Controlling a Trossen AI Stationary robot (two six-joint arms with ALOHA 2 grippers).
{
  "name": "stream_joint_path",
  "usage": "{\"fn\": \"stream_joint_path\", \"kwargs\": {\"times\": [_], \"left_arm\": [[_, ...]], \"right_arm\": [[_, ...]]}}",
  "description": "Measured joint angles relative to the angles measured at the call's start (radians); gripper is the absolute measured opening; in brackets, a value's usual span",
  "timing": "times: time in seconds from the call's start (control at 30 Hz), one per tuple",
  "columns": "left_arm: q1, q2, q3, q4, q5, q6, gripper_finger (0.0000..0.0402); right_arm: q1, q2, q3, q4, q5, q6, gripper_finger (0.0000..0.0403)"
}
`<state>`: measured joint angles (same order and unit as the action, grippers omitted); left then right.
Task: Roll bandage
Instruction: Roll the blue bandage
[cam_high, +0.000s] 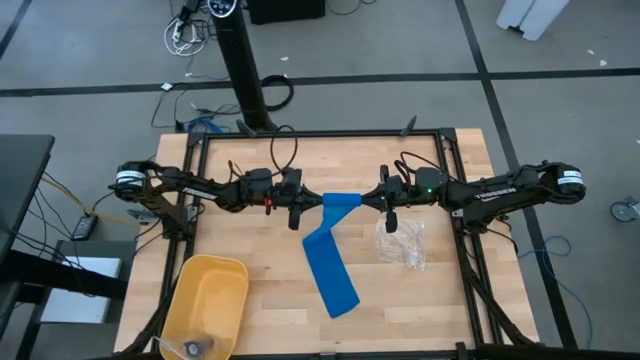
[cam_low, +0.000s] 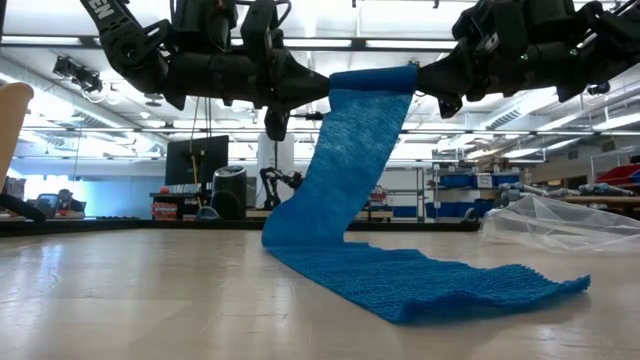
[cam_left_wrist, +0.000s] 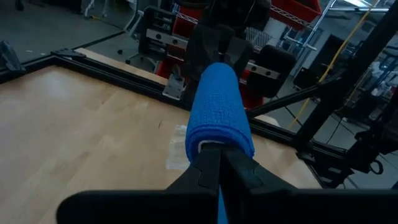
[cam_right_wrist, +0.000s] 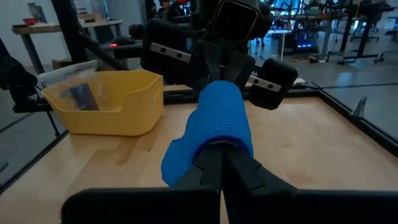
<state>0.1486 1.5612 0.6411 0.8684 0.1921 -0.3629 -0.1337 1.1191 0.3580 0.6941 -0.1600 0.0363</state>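
Blue bandage (cam_high: 333, 250) is barely rolled; left gripper (cam_high: 303, 203) and right gripper (cam_high: 374, 201) pinch its top, most still flat.

A pale wooden surface (cam_high: 260, 245) edged by a black metal frame (cam_high: 470, 270) stands on a grey floor (cam_high: 90, 45) crossed by dark lines, with cables (cam_high: 185, 35) trailing, while ceiling strip lights (cam_low: 70, 40), a dark monitor (cam_low: 196, 160) and storage shelves (cam_low: 470, 185) fill the room beyond.

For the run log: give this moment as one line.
left gripper: shut on bandage | right gripper: shut on bandage | bright blue soft fabric bandage: top end held aloft between grippers, rest trails on wooden table
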Motion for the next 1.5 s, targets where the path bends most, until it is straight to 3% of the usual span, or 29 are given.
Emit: {"fn": "stream_joint_path", "kwargs": {"times": [0.3, 0.63, 0.8, 1.17, 1.37, 1.5], "left_arm": [[-0.008, 0.0, 0.0, 0.002, -0.096, 0.269, 0.001], [-0.034, 0.0, 0.0, 0.054, -0.133, 0.567, 0.001], [-0.068, 0.0, 0.0, 0.075, -0.226, 0.703, 0.001], [-0.189, 0.0, 0.001, 0.08, -0.498, 1.026, 0.001], [-0.237, 0.0, 0.002, 0.076, -0.576, 1.088, 0.001], [-0.242, 0.0, 0.002, 0.083, -0.588, 0.96, 0.001]], "right_arm": [[0.0, 0.0, -0.001, 0.0, 0.005, -0.192, 0.0001], [0.0, 0.0, -0.001, -0.001, -0.002, -0.497, 0.0001], [0.0, -0.001, -0.001, -0.003, 0.035, -0.426, 0.0004], [0.0, 0.0, -0.001, 0.048, 0.066, 0.034, 0.0029], [0.0, 0.0, -0.001, 0.069, 0.066, -0.079, 0.0004], [0.007, 0.0, -0.001, 0.074, 0.042, -0.28, 0.0004]]}}
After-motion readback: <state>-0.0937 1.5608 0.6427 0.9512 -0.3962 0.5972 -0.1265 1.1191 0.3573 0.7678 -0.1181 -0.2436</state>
